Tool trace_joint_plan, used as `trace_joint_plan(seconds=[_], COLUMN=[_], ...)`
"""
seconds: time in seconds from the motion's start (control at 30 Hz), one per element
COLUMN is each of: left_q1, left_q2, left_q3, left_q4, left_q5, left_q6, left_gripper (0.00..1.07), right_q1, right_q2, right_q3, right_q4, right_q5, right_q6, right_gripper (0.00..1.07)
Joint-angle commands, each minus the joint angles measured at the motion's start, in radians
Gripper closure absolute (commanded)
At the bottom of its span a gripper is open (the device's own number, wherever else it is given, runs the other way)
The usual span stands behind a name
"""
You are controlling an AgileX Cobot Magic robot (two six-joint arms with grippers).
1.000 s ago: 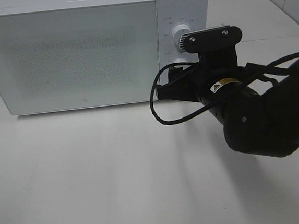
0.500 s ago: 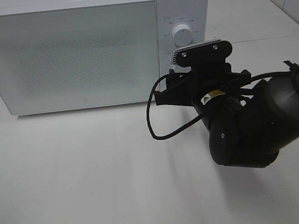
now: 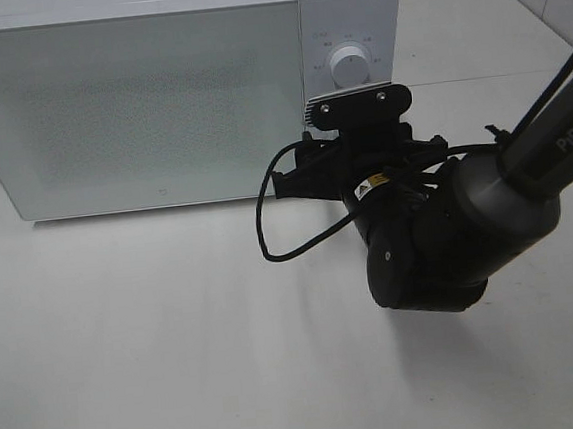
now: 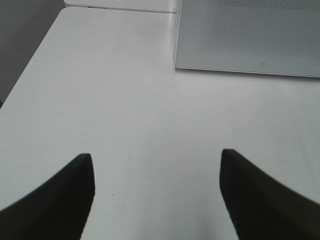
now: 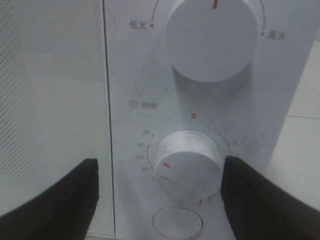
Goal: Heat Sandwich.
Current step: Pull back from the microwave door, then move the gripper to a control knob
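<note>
The right arm (image 3: 439,231) is coming in toward the microwave's timer knob. A second ago its wrist covered the control panel. Now it sits lower and closer to the middle of the bench (image 3: 127,339), and the upper knob (image 3: 351,65) shows clear above it in the high view.

The right gripper (image 5: 160,167) is spread wide and holds nothing. In its own view its two dark fingers stand either side of the timer knob (image 5: 187,165) without touching it. The red mark on that knob points off the zero, toward the higher numbers on the dial. The round button (image 5: 177,222) just beneath it is untouched.

The left gripper (image 4: 157,160) is also wide open and empty. It hangs over bare bench, with the lower corner of the microwave's door (image 4: 250,35) ahead of it.

The sandwich is not visible in any view. The door (image 3: 137,107) is shut and its frosted front hides the inside, so the sandwich is most likely in there, but the pictures cannot confirm that.

A shut door and an arm moving in on the timer knob with open fingers suggest the setting step is probably still to be done. If so, what remains is to set the timer, and to press the button if this oven needs that to start. The pictures do not show whether the oven is running.
</note>
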Motion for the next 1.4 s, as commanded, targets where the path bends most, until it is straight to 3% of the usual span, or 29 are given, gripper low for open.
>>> trace_joint_plan(seconds=[0.03, 0.33, 1.07, 1.2, 1.33, 1.37, 1.4], left_q1=[-0.006, -0.006, -0.006, -0.006, -0.006, -0.006, -0.006], left_q2=[-0.024, -0.024, -0.024, -0.024, -0.024, -0.024, -0.024], left_q3=[0.002, 0.002, 0.002, 0.002, 0.002, 0.002, 0.002], left_q4=[-0.002, -0.002, -0.002, -0.002, -0.002, -0.002, -0.002], left_q5=[-0.017, -0.017, -0.017, -0.017, -0.017, -0.017, -0.017], left_q6=[-0.007, -0.007, -0.007, -0.007, -0.007, -0.007, -0.007], left_gripper=[0.39, 0.39, 0.39, 0.39, 0.39, 0.39, 0.39], right_q1=[-0.013, -0.072, -0.072, -0.072, -0.072, -0.072, -0.072], right_q2=[0.000, 0.000, 0.049, 0.049, 0.049, 0.049, 0.049], right_q3=[-0.014, -0.018, -0.054, -0.054, -0.054, -0.054, -0.054], right_q4=[-0.016, -0.069, -0.086, -0.087, -0.089, -0.089, -0.089], right_q5=[-0.061, -0.048, -0.053, -0.071, -0.071, -0.071, -0.074], right_q6=[-0.002, 0.002, 0.032, 0.032, 0.032, 0.032, 0.033], right_gripper=[0.42, 0.42, 0.43, 0.51, 0.79, 0.79, 0.98])
